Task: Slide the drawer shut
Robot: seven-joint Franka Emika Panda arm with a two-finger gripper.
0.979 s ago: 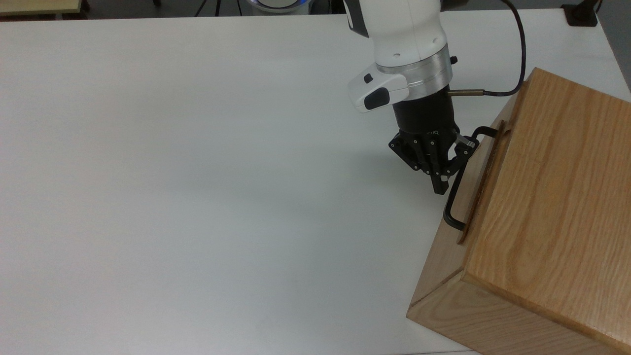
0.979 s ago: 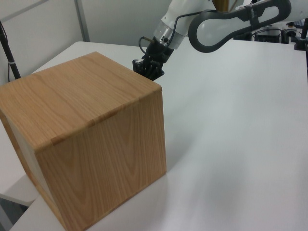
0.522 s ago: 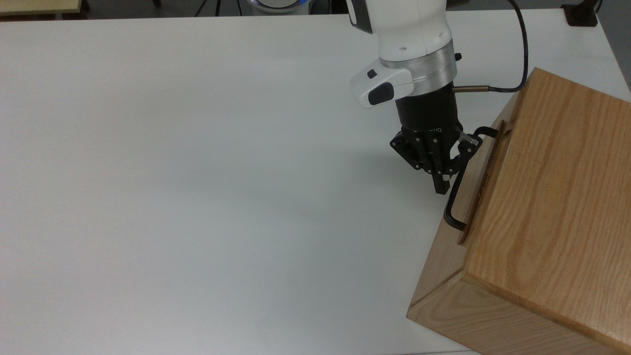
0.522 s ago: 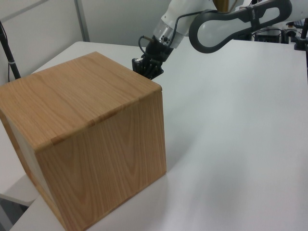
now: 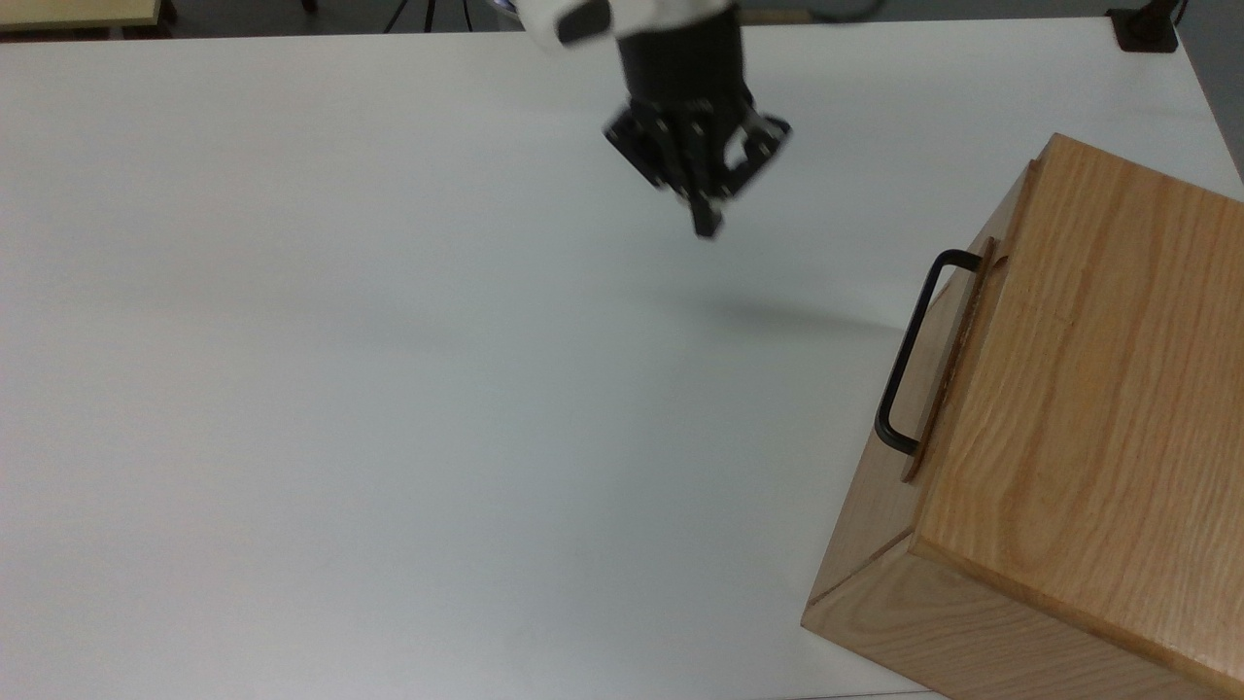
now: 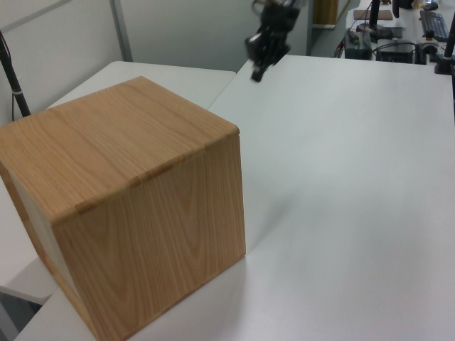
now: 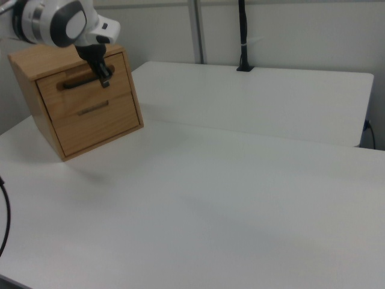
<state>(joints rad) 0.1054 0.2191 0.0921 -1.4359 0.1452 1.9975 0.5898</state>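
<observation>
We see even, bright overhead light on the white table point(image 5: 340, 389), with no hard glare. In the top view the gripper point(image 5: 702, 194) is smeared by motion blur near the upper centre, and a soft, faint shadow lies below it. In the left view the gripper point(image 6: 264, 50) blurs too. The right view looks softer, slightly washed out.

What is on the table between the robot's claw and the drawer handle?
Nothing: in the top view, bare white table with a faint shadow lies between the gripper and the black handle.
</observation>
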